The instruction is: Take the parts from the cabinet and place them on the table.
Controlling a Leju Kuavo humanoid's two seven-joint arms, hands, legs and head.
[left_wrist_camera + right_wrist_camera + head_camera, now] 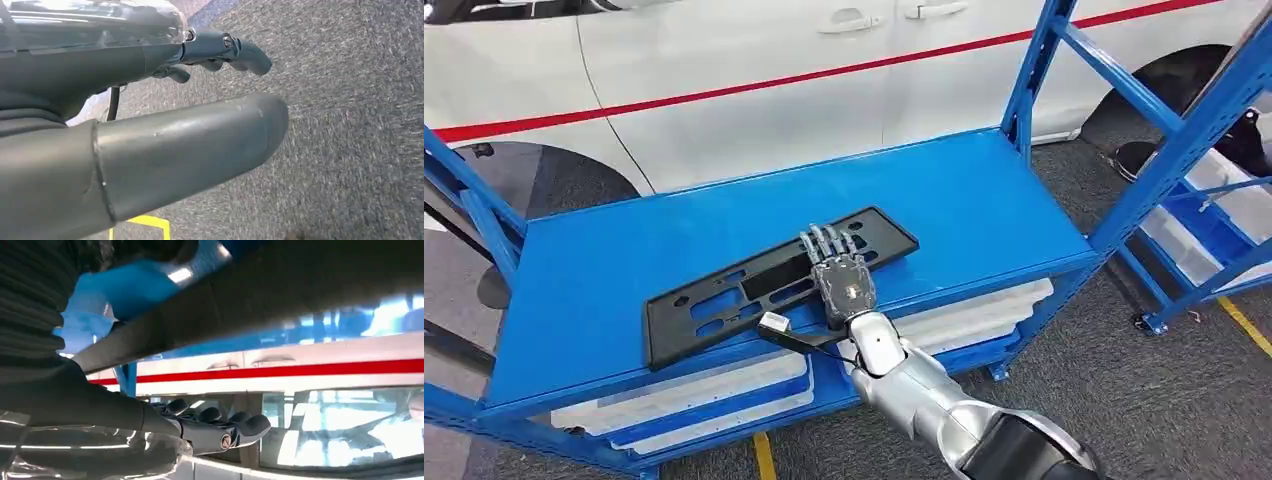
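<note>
Here, a white car [754, 90] with a red stripe fills the far side, parked close behind the rack. In front of it stands a blue rack [1044, 180] with sloped uprights at both ends; its top shelf [984, 195] is a broad flat blue sheet. White trays [694, 400] sit on the level beneath, showing past the shelf's near edge. More white trays [1224, 210] lie in a second blue frame off to the right. Grey carpet [1144, 390] covers the floor, with yellow tape [764, 455] lines near the rack's foot.

A long black plate [724, 295] is tilted over the top shelf, slotted, running from near left to far right, its near-left end close to the shelf's front edge.

Right arm [924, 395], silver, reaches up from the near side. Right hand [839, 275] lies palm down on the plate's right half, fingers [824, 240] stretched out over the far edge. Whether it actually grips the plate or only rests on it, I cannot tell. The right wrist view shows the fingers [240, 422] extended side by side, with the car's stripe beyond.

Left hand [150, 145] hangs over the carpet, thumb straight, fingers [245, 50] loosely extended and apart from it, holding nothing.
</note>
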